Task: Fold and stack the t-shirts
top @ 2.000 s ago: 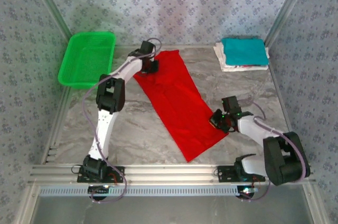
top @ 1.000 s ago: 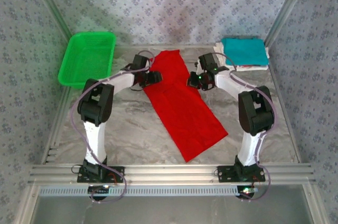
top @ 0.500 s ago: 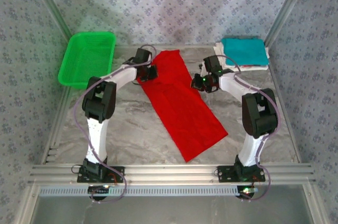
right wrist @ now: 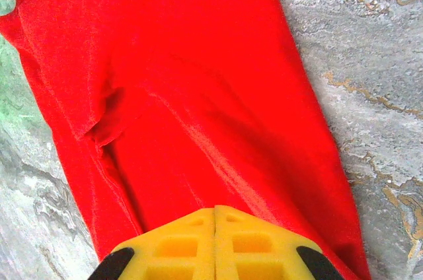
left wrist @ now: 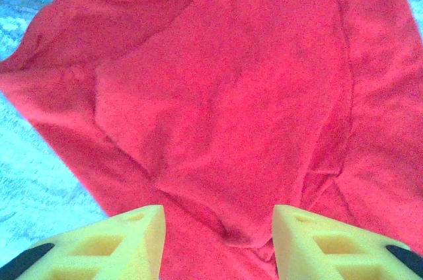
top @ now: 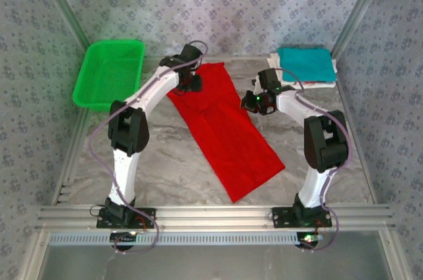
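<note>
A bright red t-shirt (top: 228, 128) lies folded into a long strip that runs diagonally across the table. My left gripper (top: 192, 84) hovers over its far left corner. In the left wrist view the left gripper (left wrist: 218, 217) stands open, its yellow fingers (left wrist: 142, 230) apart above wrinkled red cloth (left wrist: 225, 95). My right gripper (top: 248, 102) sits at the strip's right edge. In the right wrist view the right gripper (right wrist: 215, 212) is shut with its pads together over the red shirt (right wrist: 185, 95). A folded teal t-shirt (top: 305, 63) rests on a whitish one (top: 276, 72) at the back right.
A green mesh basket (top: 109, 72) stands at the back left corner. Metal frame posts and patterned walls close in the marble table (top: 165, 161). Bare table lies on both sides of the red strip.
My left gripper has shifted toward the shirt's far edge and its jaws now stand apart. The right arm swung from the near right up to the shirt's right edge, then barely moved.
</note>
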You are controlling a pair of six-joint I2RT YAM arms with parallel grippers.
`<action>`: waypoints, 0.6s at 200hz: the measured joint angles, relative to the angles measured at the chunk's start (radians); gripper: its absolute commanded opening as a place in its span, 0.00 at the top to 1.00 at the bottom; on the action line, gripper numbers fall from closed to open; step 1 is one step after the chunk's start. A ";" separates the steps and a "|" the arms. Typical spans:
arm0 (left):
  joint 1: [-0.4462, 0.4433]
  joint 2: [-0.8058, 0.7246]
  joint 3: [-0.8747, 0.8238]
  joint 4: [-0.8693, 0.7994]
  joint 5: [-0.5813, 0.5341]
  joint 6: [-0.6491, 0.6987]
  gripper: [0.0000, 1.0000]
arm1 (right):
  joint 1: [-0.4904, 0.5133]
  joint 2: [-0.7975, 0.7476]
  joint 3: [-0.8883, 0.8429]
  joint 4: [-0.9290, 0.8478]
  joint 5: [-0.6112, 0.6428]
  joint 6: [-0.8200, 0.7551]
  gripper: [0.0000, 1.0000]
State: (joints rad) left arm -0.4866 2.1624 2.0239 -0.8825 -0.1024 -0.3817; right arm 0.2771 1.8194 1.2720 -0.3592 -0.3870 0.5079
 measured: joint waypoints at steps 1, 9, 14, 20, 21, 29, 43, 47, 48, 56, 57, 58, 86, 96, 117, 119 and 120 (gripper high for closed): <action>0.000 -0.001 -0.003 -0.002 0.000 0.000 0.53 | 0.000 0.000 0.000 0.000 0.000 0.000 0.91; -0.001 -0.013 -0.034 0.005 0.000 0.001 0.53 | -0.002 0.000 0.000 0.000 -0.004 0.000 0.91; 0.000 -0.027 -0.067 0.015 0.001 0.001 0.51 | -0.002 0.000 0.000 0.000 -0.005 0.000 0.91; 0.000 -0.050 -0.121 0.031 0.002 0.001 0.50 | -0.003 0.000 0.000 0.000 -0.008 0.000 0.91; 0.000 -0.053 -0.127 0.033 0.002 0.000 0.50 | -0.003 0.000 0.000 0.000 -0.008 0.000 0.91; 0.003 -0.085 -0.193 0.051 0.008 0.000 0.50 | -0.004 0.000 0.000 0.000 -0.013 0.000 0.91; 0.016 -0.123 -0.273 0.073 0.030 -0.010 0.56 | -0.004 0.007 0.005 -0.001 -0.026 -0.001 0.95; 0.021 -0.127 -0.281 0.077 0.037 -0.007 0.59 | -0.004 0.012 0.010 -0.003 -0.031 -0.001 0.97; 0.024 -0.127 -0.283 0.080 0.040 -0.011 0.60 | -0.004 0.013 0.011 -0.003 -0.032 -0.002 0.97; 0.038 -0.127 -0.291 0.099 0.061 -0.026 0.69 | -0.001 0.031 0.028 -0.005 -0.041 -0.005 1.00; 0.040 -0.127 -0.292 0.104 0.066 -0.025 0.69 | 0.000 0.033 0.029 -0.005 -0.042 -0.003 1.00; 0.042 -0.126 -0.293 0.107 0.069 -0.024 0.70 | 0.000 0.036 0.032 -0.006 -0.043 -0.005 1.00; 0.096 -0.118 -0.333 0.223 0.143 -0.074 0.71 | 0.025 0.099 0.077 -0.011 -0.045 -0.013 1.00; 0.108 -0.103 -0.343 0.253 0.155 -0.093 0.72 | 0.034 0.126 0.090 -0.013 -0.046 -0.012 1.00; 0.113 -0.042 -0.343 0.294 0.167 -0.131 0.75 | 0.046 0.182 0.100 -0.012 -0.047 -0.011 1.00; 0.112 -0.036 -0.343 0.296 0.167 -0.133 0.75 | 0.046 0.187 0.100 -0.012 -0.047 -0.011 1.00; 0.112 -0.034 -0.343 0.297 0.167 -0.133 0.75 | 0.046 0.188 0.100 -0.012 -0.047 -0.011 1.00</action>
State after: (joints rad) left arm -0.3744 2.1288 1.6814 -0.5854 0.0650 -0.5144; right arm 0.3233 2.0075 1.3716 -0.3714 -0.4343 0.4965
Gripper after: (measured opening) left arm 0.256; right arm 0.067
